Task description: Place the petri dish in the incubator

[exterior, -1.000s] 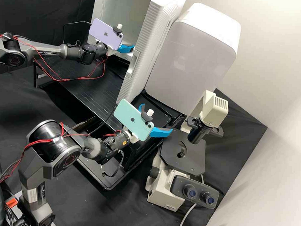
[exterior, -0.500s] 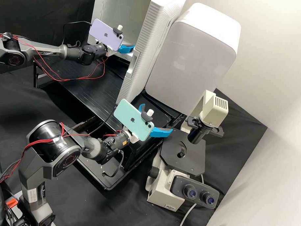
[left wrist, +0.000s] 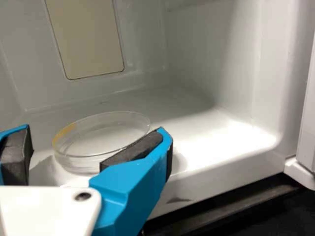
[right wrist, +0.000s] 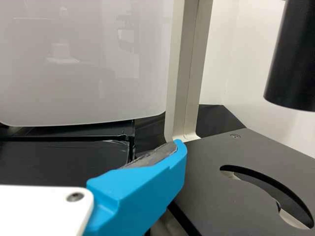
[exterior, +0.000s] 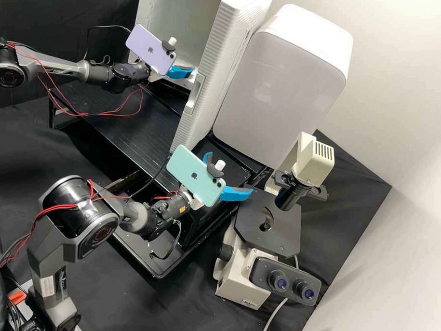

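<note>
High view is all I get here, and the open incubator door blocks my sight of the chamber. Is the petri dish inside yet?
Observer: Yes. The left wrist view shows the petri dish lying flat on the white floor of the incubator, near the front lip.
Operator: Is the left gripper clamped on it?
Observer: No. The left gripper is open, its fingers either side of the dish, with bare floor showing between one finger and the rim.
Operator: Anything behind the dish?
Observer: A beige panel is set in the back wall.
</note>
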`<act>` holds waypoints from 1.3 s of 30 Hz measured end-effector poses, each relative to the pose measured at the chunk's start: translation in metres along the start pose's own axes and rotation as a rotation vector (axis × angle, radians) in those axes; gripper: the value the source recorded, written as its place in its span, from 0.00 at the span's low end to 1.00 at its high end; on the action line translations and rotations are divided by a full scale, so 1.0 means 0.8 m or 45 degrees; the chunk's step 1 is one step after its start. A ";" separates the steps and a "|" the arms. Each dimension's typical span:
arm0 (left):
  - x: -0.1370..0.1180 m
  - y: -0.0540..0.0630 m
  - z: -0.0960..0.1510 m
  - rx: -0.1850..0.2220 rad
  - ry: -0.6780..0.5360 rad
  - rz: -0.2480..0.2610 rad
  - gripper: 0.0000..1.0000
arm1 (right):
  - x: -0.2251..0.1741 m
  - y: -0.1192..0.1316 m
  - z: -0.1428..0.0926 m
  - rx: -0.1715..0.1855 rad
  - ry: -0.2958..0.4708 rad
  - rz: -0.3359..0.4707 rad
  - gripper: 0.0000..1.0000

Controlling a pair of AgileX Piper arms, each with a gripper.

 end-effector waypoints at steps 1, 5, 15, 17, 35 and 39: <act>-0.001 -0.001 -0.001 0.002 -0.004 0.005 1.00 | 0.000 0.000 0.000 0.000 0.000 0.000 1.00; -0.015 -0.003 0.003 0.008 -0.027 0.022 1.00 | 0.000 0.000 0.000 0.000 0.000 0.000 1.00; -0.051 -0.026 0.020 0.031 -0.172 0.012 1.00 | 0.000 0.000 0.000 0.000 0.000 0.000 1.00; -0.062 -0.029 0.022 0.016 -0.205 0.011 1.00 | 0.000 0.000 0.000 0.000 0.000 0.000 1.00; -0.174 -0.043 0.020 0.046 -0.523 0.085 1.00 | 0.000 0.000 0.000 0.000 0.000 0.000 1.00; -0.196 -0.049 0.008 0.019 -0.553 0.127 1.00 | 0.000 0.000 0.000 0.000 0.000 0.000 1.00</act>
